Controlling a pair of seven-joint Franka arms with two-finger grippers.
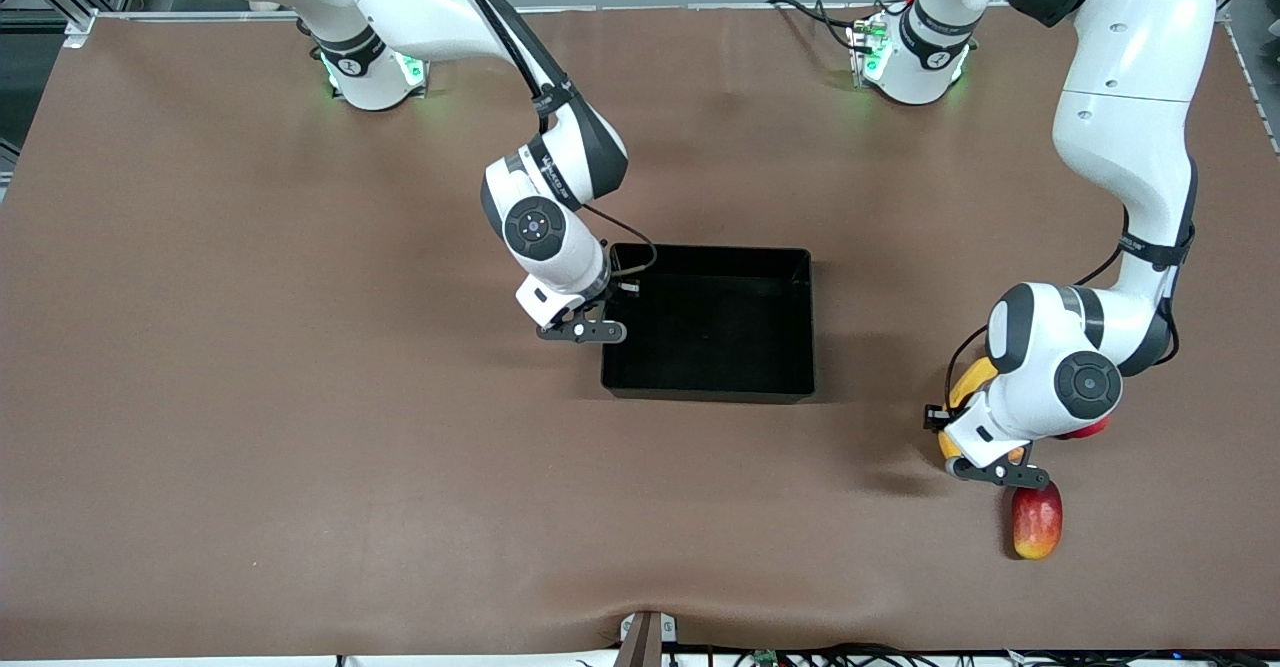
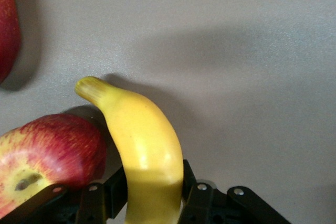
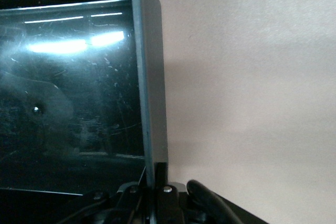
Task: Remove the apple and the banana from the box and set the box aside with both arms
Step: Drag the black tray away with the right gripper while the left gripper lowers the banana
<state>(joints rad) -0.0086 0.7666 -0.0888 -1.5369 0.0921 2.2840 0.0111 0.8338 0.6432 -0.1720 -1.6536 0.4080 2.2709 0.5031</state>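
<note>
The black box (image 1: 720,327) stands mid-table with nothing in it. My right gripper (image 1: 590,332) is shut on the box's wall (image 3: 149,77) at the right arm's end, one finger on each side of it. Toward the left arm's end, my left gripper (image 1: 995,472) is low over the table and shut on the yellow banana (image 2: 142,145), whose stem end sticks out past the fingers (image 2: 191,182). The banana (image 1: 968,384) is mostly hidden under the wrist in the front view. The red apple (image 2: 47,156) lies right beside the banana, its stem dimple showing; only a red edge of the apple (image 1: 1085,430) shows from the front.
A red-yellow mango (image 1: 1037,520) lies just nearer to the front camera than my left gripper; the mango (image 2: 6,24) also shows in the left wrist view. Brown table surface (image 1: 300,397) stretches around the box. The left arm's elbow rises above the fruit.
</note>
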